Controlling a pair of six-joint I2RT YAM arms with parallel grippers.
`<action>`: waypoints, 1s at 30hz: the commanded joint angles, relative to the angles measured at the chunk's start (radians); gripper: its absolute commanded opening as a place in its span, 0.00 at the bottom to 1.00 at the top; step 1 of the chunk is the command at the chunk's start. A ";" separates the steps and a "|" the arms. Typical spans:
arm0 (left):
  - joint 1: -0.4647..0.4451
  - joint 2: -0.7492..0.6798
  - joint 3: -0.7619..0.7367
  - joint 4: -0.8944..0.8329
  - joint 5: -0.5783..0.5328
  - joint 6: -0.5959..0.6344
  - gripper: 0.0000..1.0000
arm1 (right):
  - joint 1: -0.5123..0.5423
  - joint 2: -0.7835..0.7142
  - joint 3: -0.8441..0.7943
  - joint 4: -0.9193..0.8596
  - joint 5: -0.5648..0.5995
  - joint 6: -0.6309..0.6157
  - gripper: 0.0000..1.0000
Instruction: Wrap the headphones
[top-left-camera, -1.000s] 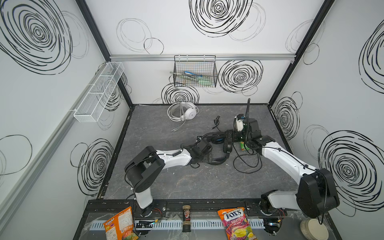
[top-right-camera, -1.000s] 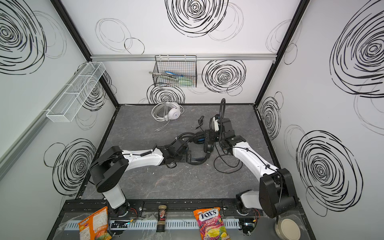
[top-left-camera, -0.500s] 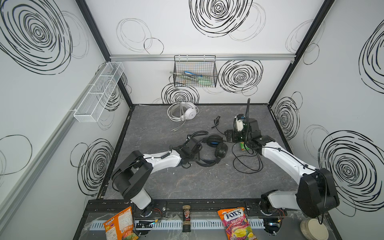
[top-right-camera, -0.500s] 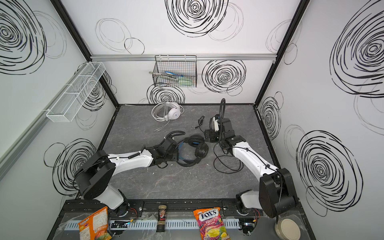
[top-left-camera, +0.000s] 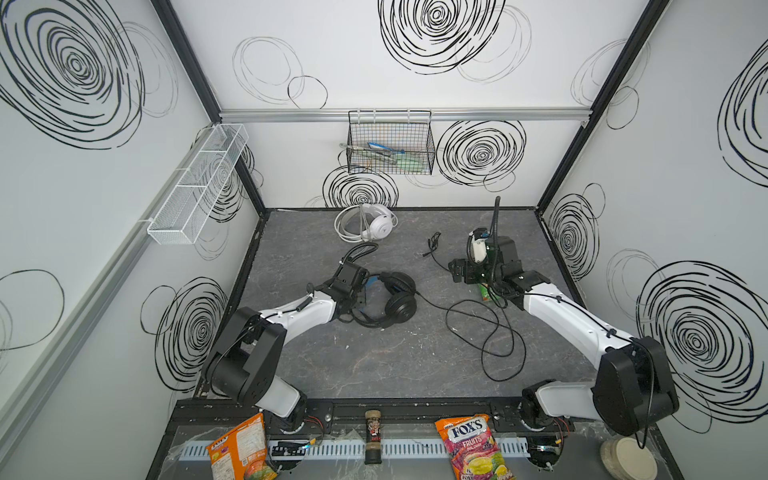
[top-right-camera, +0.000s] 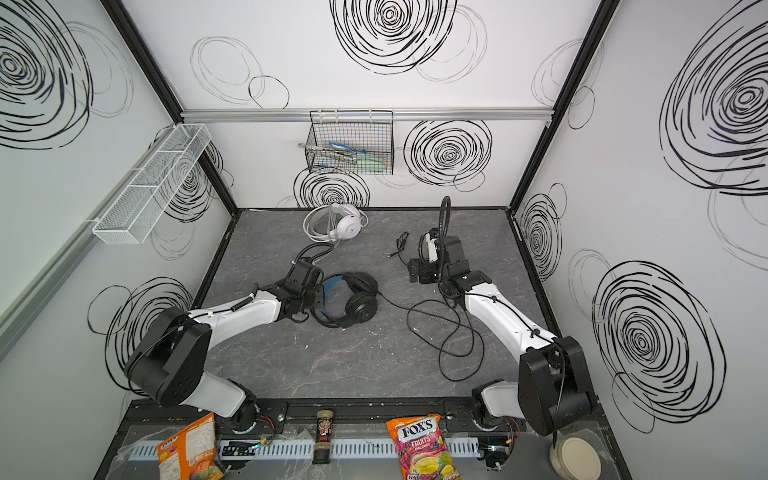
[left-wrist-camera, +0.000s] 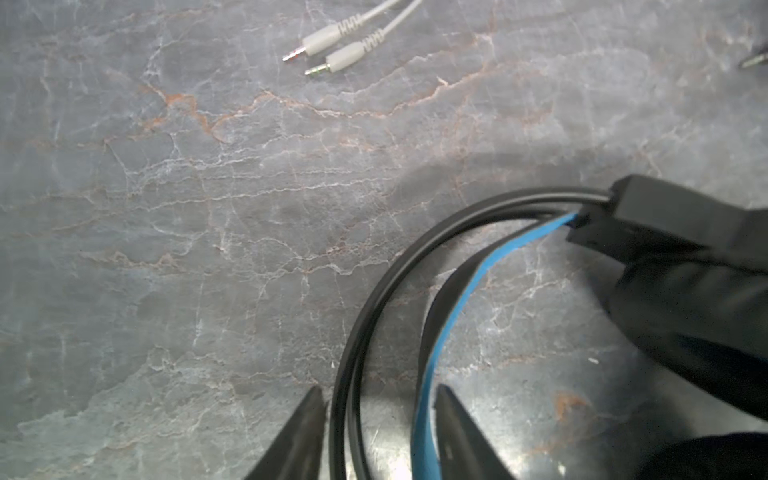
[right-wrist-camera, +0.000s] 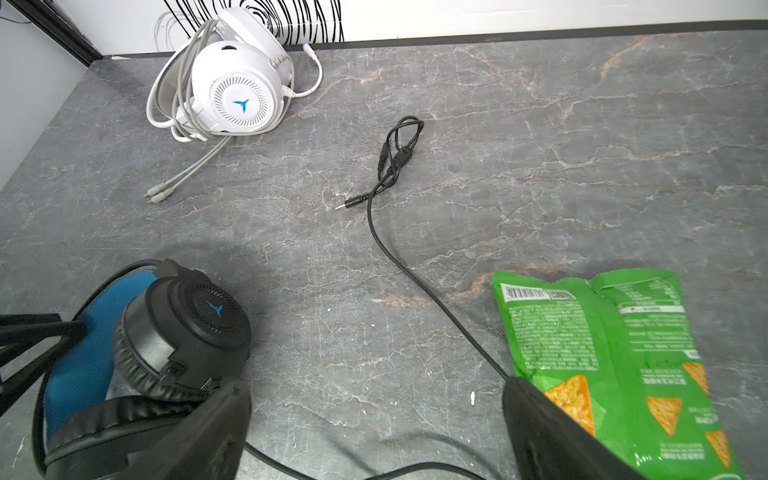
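The black headphones (top-left-camera: 400, 305) (top-right-camera: 362, 306) lie left of the table's middle. My left gripper (left-wrist-camera: 378, 395) (top-left-camera: 362, 294) is partly open around their headband, one finger against the black wire band (left-wrist-camera: 374, 291) and the other against the blue strap (left-wrist-camera: 453, 307). Their black cable (top-left-camera: 490, 328) (right-wrist-camera: 415, 282) runs loose in loops to the right, and its plug (right-wrist-camera: 353, 203) rests farther back. My right gripper (right-wrist-camera: 376, 386) (top-left-camera: 461, 270) hangs open over bare table, with a black earcup (right-wrist-camera: 187, 320) to one side. The white headphones (top-left-camera: 376, 224) (right-wrist-camera: 237, 95) sit by the back wall, cable coiled round them.
A green chip bag (right-wrist-camera: 602, 353) lies beside the right gripper. The white plugs (left-wrist-camera: 328, 50) rest on the table ahead of the left gripper. A wire basket (top-left-camera: 390, 143) hangs on the back wall, a mesh shelf (top-left-camera: 195, 187) on the left wall. Snack bags (top-left-camera: 471, 444) line the front ledge.
My left gripper closed partway around the black headband and drew the headphones leftward, away from the right gripper. The right arm has barely moved and stays open.
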 joint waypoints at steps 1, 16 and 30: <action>-0.016 -0.048 0.032 -0.013 0.000 0.014 0.57 | 0.007 0.005 0.035 0.000 -0.013 -0.001 0.99; 0.016 -0.355 -0.040 -0.248 0.128 -0.041 0.96 | 0.025 0.014 0.032 0.010 -0.038 -0.017 0.99; -0.046 -0.293 -0.118 -0.158 0.122 -0.204 0.96 | 0.049 0.014 0.040 0.016 -0.032 -0.022 0.99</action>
